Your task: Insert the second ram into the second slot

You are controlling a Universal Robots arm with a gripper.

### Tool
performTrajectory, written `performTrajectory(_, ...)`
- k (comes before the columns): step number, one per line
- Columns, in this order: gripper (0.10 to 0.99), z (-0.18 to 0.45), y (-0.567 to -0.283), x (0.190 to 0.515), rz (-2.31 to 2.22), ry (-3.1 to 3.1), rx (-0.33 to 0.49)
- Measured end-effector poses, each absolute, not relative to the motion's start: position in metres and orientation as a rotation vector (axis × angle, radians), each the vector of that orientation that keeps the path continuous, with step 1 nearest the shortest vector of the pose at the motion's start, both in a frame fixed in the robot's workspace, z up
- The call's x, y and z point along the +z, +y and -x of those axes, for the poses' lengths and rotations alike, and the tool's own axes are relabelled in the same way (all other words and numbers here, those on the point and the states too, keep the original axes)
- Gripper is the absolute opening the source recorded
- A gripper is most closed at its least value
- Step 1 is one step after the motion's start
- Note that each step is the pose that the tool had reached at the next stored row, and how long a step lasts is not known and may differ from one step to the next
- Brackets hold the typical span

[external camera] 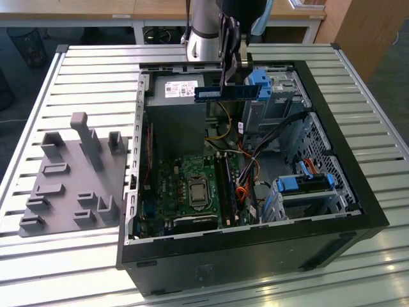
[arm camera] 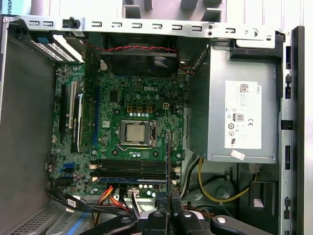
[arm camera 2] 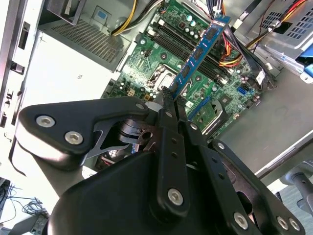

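second ram (external camera: 238, 93) hangs level above the open case (external camera: 255, 243), at 12 o'clock of the motherboard (external camera: 185, 188) in the exterior view, well apart from the memory slots (external camera: 225, 185). gripper (external camera: 224, 82) jaws pinch it off-centre. risk, as judged: uneven pressing could tilt the stick and jam one end; orange cables (external camera: 241, 192) at 3 o'clock of the slots may snag. power supply (external camera: 176, 118) bears a white printed label (external camera: 179, 89), not transcribed.

The gripper (arm camera 2: 170, 98) pinches the second ram (arm camera 2: 197, 56) — held over the motherboard (arm camera 2: 146, 63).
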State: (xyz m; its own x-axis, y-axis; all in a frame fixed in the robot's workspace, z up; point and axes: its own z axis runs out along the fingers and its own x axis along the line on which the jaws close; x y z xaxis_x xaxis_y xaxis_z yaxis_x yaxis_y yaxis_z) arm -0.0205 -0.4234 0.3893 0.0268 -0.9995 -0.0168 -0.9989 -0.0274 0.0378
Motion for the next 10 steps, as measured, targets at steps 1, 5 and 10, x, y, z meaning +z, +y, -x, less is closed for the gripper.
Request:
performTrajectory(1,0.137,0.0205,-0.4239,0.3892,-2.24,-2.18,-0.06)
performTrajectory(5,0.137,0.0204,-0.4265,0.3893,-2.24,-2.18,-0.06)
performTrajectory(10,0.137,0.0206,-0.4291,0.3892,-2.239,-2.182,-0.06)
